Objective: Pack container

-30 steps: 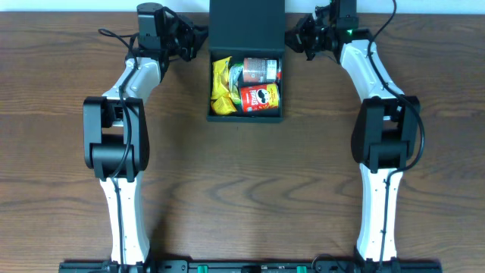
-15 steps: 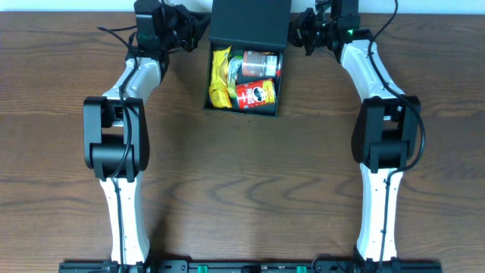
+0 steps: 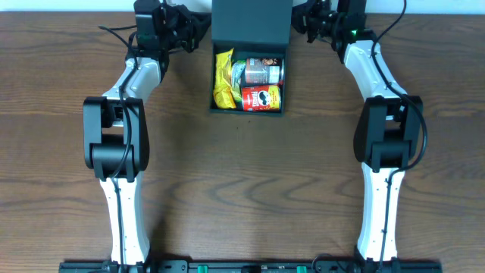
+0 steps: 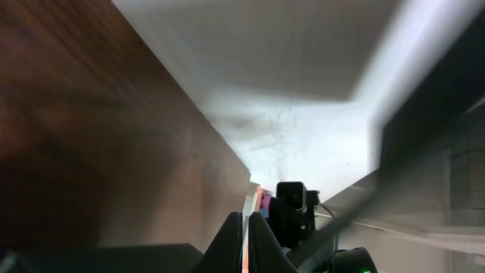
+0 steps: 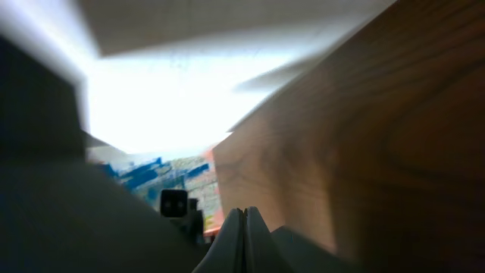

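Note:
The container (image 3: 220, 108) is a dark teal-black square box at the table's far middle, its flap lid (image 3: 251, 21) raised over the back. Inside lie a yellow snack bag (image 3: 223, 79), a dark can (image 3: 263, 71) and a red Pringles can (image 3: 261, 98). My left gripper (image 3: 201, 25) is shut and empty at the lid's left edge; its fingers show in the left wrist view (image 4: 247, 227). My right gripper (image 3: 298, 23) is shut and empty at the lid's right edge; it also shows in the right wrist view (image 5: 244, 224), with the dark lid (image 5: 45, 182) to its left.
The brown wooden table (image 3: 242, 189) spreads in front of the box. Its far edge meets a white wall just behind the lid. Both arms reach up along the box's left and right sides.
The box has slid toward the far edge and shifted slightly right. The lid is still raised open. Both grippers are still beside the lid.

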Controlling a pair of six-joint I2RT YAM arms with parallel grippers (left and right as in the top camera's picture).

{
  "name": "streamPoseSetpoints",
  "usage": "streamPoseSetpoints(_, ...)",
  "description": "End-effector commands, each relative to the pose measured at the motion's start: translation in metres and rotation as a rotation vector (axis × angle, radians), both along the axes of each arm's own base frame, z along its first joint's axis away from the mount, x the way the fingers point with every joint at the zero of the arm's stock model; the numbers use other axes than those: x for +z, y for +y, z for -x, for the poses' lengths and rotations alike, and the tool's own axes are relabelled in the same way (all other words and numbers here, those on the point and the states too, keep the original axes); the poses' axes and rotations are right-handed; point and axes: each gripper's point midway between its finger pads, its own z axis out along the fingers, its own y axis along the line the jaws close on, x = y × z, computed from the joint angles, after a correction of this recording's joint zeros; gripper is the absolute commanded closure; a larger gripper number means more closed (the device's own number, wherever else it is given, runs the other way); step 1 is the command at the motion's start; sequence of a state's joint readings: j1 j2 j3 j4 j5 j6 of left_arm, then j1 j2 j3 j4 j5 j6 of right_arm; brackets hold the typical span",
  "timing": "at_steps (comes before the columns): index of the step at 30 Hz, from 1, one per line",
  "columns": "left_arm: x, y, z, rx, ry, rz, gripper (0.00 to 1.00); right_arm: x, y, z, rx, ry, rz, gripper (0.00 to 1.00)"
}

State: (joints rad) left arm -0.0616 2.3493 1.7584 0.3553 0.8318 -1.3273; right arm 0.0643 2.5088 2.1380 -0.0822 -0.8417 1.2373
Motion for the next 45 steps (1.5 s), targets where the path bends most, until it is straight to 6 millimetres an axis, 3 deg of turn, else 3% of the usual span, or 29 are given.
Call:
streamPoseSetpoints(1, 0.001, -0.016, 0.009, -0.076, -0.022, -0.015, 0.94, 0.011, 0.014, 0.012, 0.079, 0.033, -0.075, 0.98)
streamPoseSetpoints(10, -0.006, -0.018, 0.015, -0.101, 0.005, -0.025, 0.94, 0.022, 0.027, 0.035, 0.232, 0.039, -0.145, 0.98)
streamPoseSetpoints(16, -0.004, -0.013, 0.014, -0.112, -0.035, -0.045, 0.94, 0.027, -0.002, 0.025, 0.189, -0.006, -0.137, 0.98)
streamPoseSetpoints(21, -0.007, 0.015, 0.009, -0.112, -0.132, -0.137, 0.94, 0.013, -0.035, 0.026, 0.186, -0.043, -0.076, 0.98)
streamPoseSetpoints(26, -0.021, 0.058, 0.016, -0.075, -0.003, -0.114, 0.94, -0.011, -0.053, 0.041, 0.182, 0.054, -0.033, 0.98)
streamPoseSetpoints(29, -0.030, 0.077, 0.035, -0.093, 0.077, -0.161, 0.94, -0.022, -0.063, 0.055, 0.173, 0.101, 0.048, 0.99)
streamPoseSetpoints(33, -0.061, 0.100, 0.079, -0.114, 0.237, -0.406, 0.94, -0.040, -0.077, 0.084, 0.175, 0.195, 0.221, 0.99)
streamPoseSetpoints(36, -0.070, 0.089, 0.096, -0.186, 0.262, -0.463, 0.94, -0.058, -0.074, 0.102, 0.195, 0.278, 0.315, 0.98)
streamPoseSetpoints(45, -0.080, 0.044, 0.111, -0.326, 0.208, -0.532, 0.94, -0.076, -0.039, 0.123, 0.271, 0.329, 0.439, 0.99)
